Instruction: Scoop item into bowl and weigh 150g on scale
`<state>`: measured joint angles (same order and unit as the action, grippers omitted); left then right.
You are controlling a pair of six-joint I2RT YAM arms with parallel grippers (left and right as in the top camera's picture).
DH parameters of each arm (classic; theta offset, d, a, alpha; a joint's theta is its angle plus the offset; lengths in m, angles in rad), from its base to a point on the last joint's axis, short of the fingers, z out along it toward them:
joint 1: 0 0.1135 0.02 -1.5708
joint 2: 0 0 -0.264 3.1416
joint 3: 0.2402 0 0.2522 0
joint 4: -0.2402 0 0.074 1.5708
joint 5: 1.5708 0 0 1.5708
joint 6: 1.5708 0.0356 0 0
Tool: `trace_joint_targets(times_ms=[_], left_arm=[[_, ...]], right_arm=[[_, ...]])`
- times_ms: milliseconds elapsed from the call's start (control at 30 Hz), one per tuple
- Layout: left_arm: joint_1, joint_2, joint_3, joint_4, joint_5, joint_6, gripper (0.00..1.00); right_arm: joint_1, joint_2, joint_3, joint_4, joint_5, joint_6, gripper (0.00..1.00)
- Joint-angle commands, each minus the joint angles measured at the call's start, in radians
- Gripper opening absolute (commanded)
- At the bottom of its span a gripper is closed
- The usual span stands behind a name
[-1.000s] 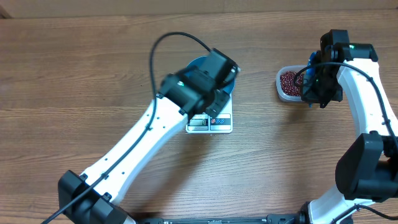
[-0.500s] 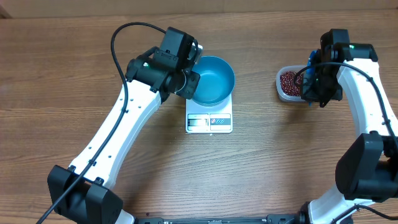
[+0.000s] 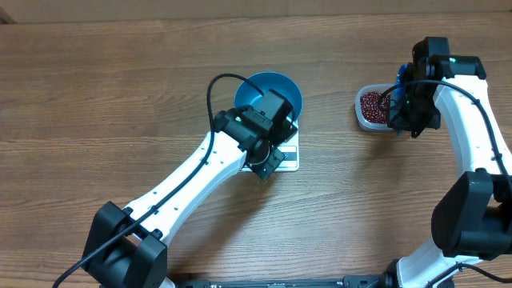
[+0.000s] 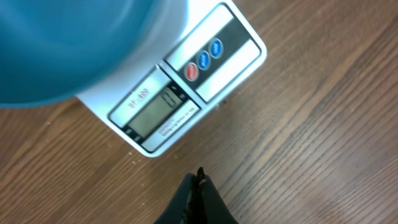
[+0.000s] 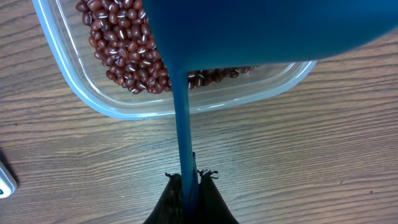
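The blue bowl (image 3: 278, 90) stands on the white scale (image 3: 293, 152). My left gripper (image 3: 269, 166) hangs over the scale's front edge, shut with nothing in it. In the left wrist view its tips (image 4: 198, 177) meet above bare wood, just short of the scale's display (image 4: 163, 107), with the bowl (image 4: 74, 43) behind. At the right, the beans (image 3: 370, 102) lie in a clear tub (image 3: 362, 117). My right gripper (image 3: 405, 120) is shut on the handle of the blue scoop (image 5: 182, 118). The scoop's cup (image 5: 267, 31) is over the beans (image 5: 124, 50).
The clear tub's rim (image 5: 130, 111) runs across the right wrist view, with wood grain table below it. The left arm lies diagonally from the bottom left up to the scale, covering most of its display. A white object's corner (image 5: 5, 179) shows at the left edge.
The left arm has swung from the bowl's left side to over the front of the scale, its gripper still shut. The right arm and scoop have not moved.
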<state>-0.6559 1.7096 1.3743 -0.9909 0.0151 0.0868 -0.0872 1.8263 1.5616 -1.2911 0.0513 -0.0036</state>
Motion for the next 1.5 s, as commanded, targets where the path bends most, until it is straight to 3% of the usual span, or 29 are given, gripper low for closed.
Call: trace_joint_targets(times_ms=[0, 167, 400, 600, 733, 867, 967, 1067, 1200, 1367, 1467], left_arm=[[-0.001, 0.006, -0.017, 0.002, -0.022, -0.018, 0.04], [0.001, 0.005, 0.018, -0.022, 0.000, -0.076, 0.04], [0.001, 0.005, 0.137, -0.113, 0.034, -0.064, 0.04], [0.000, 0.020, 0.134, -0.128, 0.135, 0.068, 0.04], [0.004, 0.020, 0.134, -0.144, 0.024, 0.044, 0.04], [0.007, 0.020, 0.131, -0.179, 0.028, 0.177, 0.04], [0.008, 0.020, 0.130, -0.181, 0.029, 0.151, 0.04], [0.002, 0.020, 0.076, -0.151, 0.024, 0.030, 0.04], [-0.001, 0.020, -0.033, -0.066, -0.089, -0.076, 0.04], [-0.002, 0.020, -0.108, -0.019, -0.093, -0.121, 0.04], [-0.004, 0.020, -0.147, 0.000, -0.089, -0.256, 0.05]], right_arm=[[0.002, -0.012, 0.010, 0.009, -0.005, 0.003, 0.04], [0.002, -0.012, 0.010, 0.042, -0.005, 0.002, 0.04], [0.002, -0.012, 0.010, 0.025, -0.005, 0.002, 0.04], [0.002, -0.012, 0.010, 0.036, -0.005, 0.003, 0.04], [0.002, -0.012, 0.010, 0.032, -0.005, 0.002, 0.04], [0.002, -0.012, 0.010, 0.032, -0.005, 0.002, 0.04], [0.002, -0.012, 0.010, 0.034, -0.005, 0.002, 0.04], [0.002, -0.012, 0.010, 0.039, -0.005, -0.001, 0.04], [0.002, -0.012, 0.010, 0.042, -0.005, -0.001, 0.04], [0.002, -0.012, 0.010, 0.040, -0.005, -0.001, 0.04], [0.002, -0.012, 0.010, 0.041, -0.005, -0.001, 0.04]])
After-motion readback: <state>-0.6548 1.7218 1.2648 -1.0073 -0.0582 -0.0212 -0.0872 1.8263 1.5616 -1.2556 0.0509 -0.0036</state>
